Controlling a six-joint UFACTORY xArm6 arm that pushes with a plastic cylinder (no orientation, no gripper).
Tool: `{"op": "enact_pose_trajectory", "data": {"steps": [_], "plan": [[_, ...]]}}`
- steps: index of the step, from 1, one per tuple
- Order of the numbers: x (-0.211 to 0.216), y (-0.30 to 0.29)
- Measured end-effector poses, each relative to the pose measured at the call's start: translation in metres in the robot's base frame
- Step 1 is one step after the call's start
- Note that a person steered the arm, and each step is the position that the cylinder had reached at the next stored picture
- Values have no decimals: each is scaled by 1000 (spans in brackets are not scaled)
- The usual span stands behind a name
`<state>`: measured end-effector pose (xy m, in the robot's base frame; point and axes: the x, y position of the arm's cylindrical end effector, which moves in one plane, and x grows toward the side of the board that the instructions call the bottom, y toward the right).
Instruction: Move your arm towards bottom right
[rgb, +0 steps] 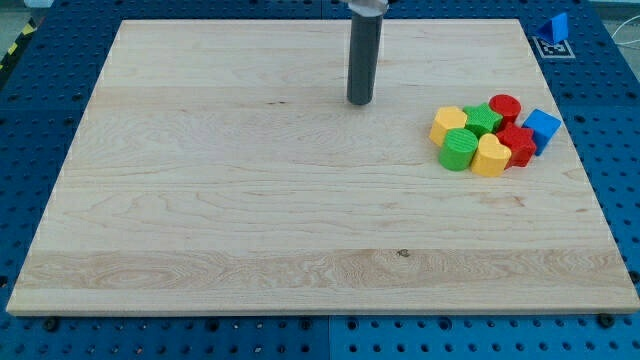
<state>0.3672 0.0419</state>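
My tip (360, 101) ends an upright dark rod, long axis vertical, pointing down at the wooden board (250, 200) near its 12 o'clock edge; it touches and holds nothing. At 3 o'clock from it, well apart, lies a tight cluster: yellow block (448, 123), green star (483, 119), red cylinder (505, 106), blue cube (542, 127), green cylinder (460, 148), yellow heart (490, 156), red block (518, 144). I can read no writing.

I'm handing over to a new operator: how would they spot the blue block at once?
Find the wooden board and the tight cluster of blocks near its right edge. The blue block sits at the cluster's far right, touching a red block; it is the cluster's only blue piece.
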Motion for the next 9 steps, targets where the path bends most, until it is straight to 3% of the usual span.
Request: {"op": "enact_pose_trajectory", "data": {"steps": [3, 6, 8, 9], "plan": [[62, -10], [163, 114], [164, 234], [133, 240]]}}
